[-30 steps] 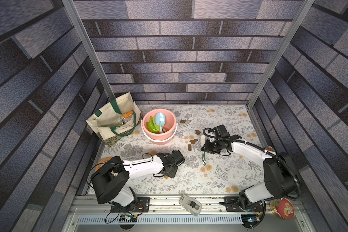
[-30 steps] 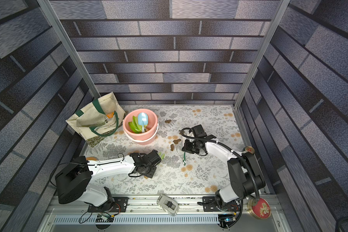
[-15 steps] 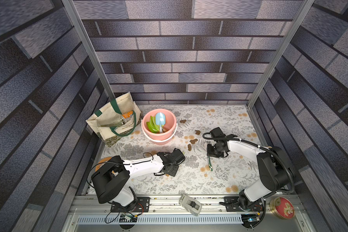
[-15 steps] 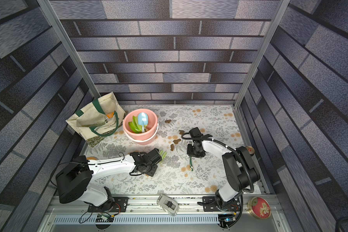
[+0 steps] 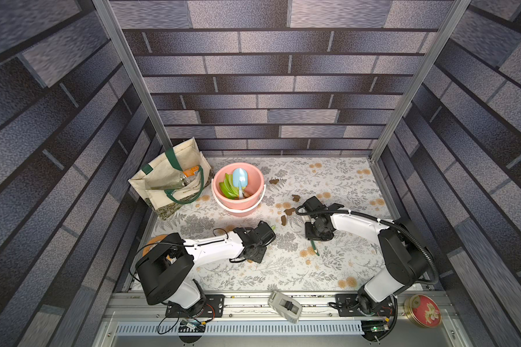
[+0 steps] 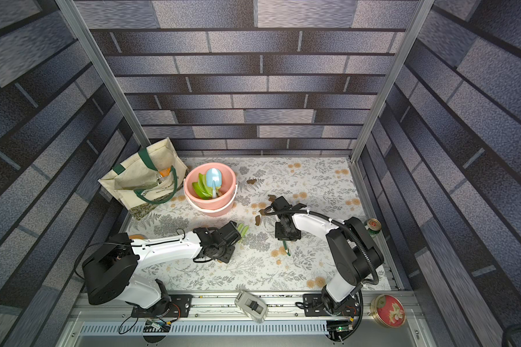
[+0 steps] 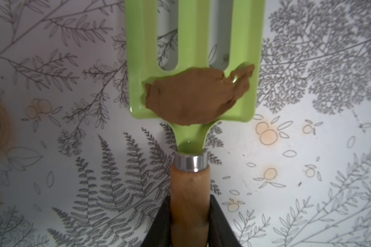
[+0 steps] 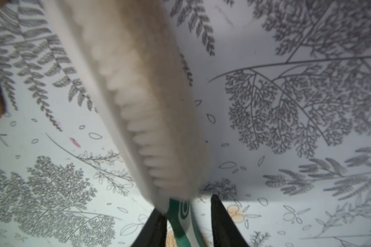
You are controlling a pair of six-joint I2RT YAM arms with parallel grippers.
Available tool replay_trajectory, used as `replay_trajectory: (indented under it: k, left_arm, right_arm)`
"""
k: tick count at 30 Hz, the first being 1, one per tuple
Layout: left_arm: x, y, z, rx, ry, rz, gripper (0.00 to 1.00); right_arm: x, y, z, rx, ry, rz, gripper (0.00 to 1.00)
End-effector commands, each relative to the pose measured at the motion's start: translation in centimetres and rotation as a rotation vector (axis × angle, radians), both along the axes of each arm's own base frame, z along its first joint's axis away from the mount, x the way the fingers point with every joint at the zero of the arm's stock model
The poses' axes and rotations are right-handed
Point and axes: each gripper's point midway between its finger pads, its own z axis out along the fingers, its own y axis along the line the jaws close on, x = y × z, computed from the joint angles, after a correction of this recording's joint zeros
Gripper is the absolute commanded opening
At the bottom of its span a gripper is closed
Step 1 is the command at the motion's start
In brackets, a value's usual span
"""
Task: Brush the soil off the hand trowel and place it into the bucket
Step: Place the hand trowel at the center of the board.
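Front rail: a grey box-like device (image 5: 285, 306) and a red round tin (image 5: 423, 311) sat off the floral bench (image 5: 283, 270).

Left gripper (image 7: 190, 205): clenched on the wooden handle (image 7: 190, 188) of a green hand fork (image 7: 193, 42). The tines pointed away from the arm. One flat brown soil blob (image 7: 193, 96) was stuck across the base of the tines and overhung the rear edge of the head.

Right gripper (image 8: 187, 207): jaws parted. The green-and-white handle of the brush (image 8: 141, 96) lay between them, against one finger and with a gap to the other. The white bristles were blurred; contact with the bench could not be told.

In both top views, fork and brush were apart.

Farther back, several loose soil blobs (image 5: 289, 211) lay on the bench between the right gripper and the bucket (image 5: 241, 210). The bucket stood upright, holding a blue trowel (image 5: 239, 178) and green tools (image 5: 227, 189). A tote bag (image 5: 169, 180) stood just beside it.
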Motion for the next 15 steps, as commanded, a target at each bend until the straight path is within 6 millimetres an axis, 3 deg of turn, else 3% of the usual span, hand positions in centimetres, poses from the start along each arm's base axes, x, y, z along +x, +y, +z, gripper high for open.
replay_trajectory:
  k: [1,12,15]
  left_arm:
    - [0.5,0.4,0.6,-0.005,-0.033,0.015,0.03]
    - [0.5,0.3,0.6,-0.009,-0.031,0.02,0.03]
    - [0.5,0.3,0.6,-0.01,-0.031,0.024,0.03]
  right_arm:
    - [-1.9,-0.8,0.1,-0.064,0.016,-0.014,0.35]
    - [-2.6,-1.1,-1.5,-0.118,0.01,-0.02,0.25]
    - [-2.6,-0.8,-1.7,-0.125,0.012,-0.005,0.12]
